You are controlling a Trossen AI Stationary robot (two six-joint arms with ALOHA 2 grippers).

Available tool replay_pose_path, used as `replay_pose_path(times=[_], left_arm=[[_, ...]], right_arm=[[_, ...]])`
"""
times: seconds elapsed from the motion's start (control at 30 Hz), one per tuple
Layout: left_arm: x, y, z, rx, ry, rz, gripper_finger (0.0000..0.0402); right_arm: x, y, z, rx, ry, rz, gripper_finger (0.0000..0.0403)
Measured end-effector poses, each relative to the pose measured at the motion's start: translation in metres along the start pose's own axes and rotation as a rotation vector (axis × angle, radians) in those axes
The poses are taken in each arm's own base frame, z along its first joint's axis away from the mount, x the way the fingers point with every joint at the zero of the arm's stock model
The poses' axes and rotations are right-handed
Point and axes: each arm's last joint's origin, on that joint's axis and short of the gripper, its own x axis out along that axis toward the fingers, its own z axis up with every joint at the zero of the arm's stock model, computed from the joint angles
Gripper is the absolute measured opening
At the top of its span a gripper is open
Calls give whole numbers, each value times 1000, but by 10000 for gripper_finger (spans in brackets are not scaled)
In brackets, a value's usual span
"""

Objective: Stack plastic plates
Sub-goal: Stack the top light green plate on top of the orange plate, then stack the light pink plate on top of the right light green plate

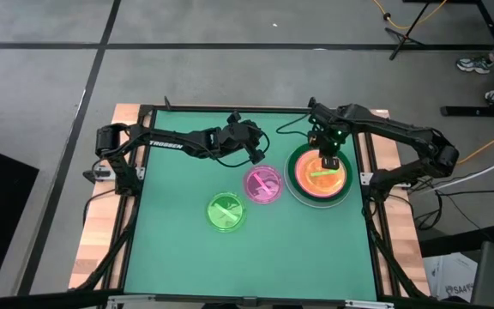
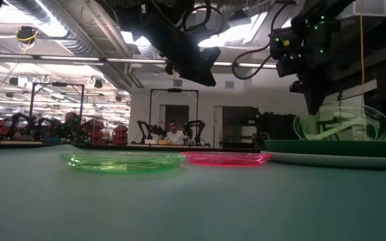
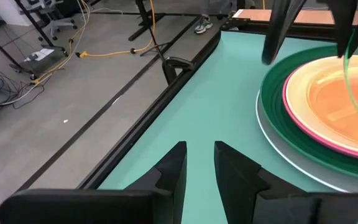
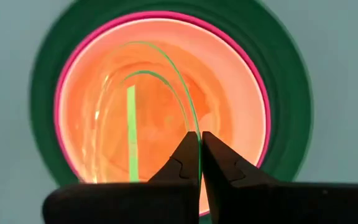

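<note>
While the left arm is reaching in from the bench's left edge, its left gripper [image 1: 256, 148] is hovering above the green bench [image 1: 170, 249], fingers [image 3: 173, 171] slightly spread with a narrow gap and gripping nothing. Below and left of it, a loose lime green plate [image 1: 227, 211] is lying flat on the bench; just beside it to the right, a pink translucent plate [image 1: 263, 184] is lying flat too, near but apart from the big stack. Further right, the stack [image 1: 319, 175] is sitting with a dark green plate [image 4: 42, 106] low down, a pink plate [image 4: 261, 93] rim above it and an orange plate [image 4: 222, 87] inside. The right arm is bending in from the right edge, its right gripper [image 1: 330, 160] pointing down over the stack, fingers [image 4: 185, 163] pressed together and pinching the rim of a second lime green plate [image 4: 131, 134], which is being held tilted just over the orange one. In the low view this plate is showing raised above the stack. Lower plates in the stack are mostly hidden; only a pale rim [image 3: 272, 140] is peeking under the dark green, colour hard to tell.
</note>
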Motion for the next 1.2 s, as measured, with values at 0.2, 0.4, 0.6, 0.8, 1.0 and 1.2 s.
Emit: replay_pose_path(times=[0.2, 0.4, 0.6, 0.8, 1.0, 1.2], left_arm=[[0, 0, 0, 0, 0, 0, 76], [0, 0, 0, -1, 0, 0, 76], [0, 0, 0, 0, 0, 0, 76], [0, 0, 0, -1, 0, 0, 76], [0, 0, 0, -1, 0, 0, 76], [0, 0, 0, -2, 0, 0, 76]], right_arm=[[8, -2, -1, -4, -10, -22, 1], [11, -3, -2, 2, 11, -55, 1], [11, -3, -2, 2, 13, -61, 1], [11, -3, -2, 2, 12, -61, 37], [11, -3, -2, 4, 21, -78, 76], [11, -5, -3, 5, 41, -115, 80]])
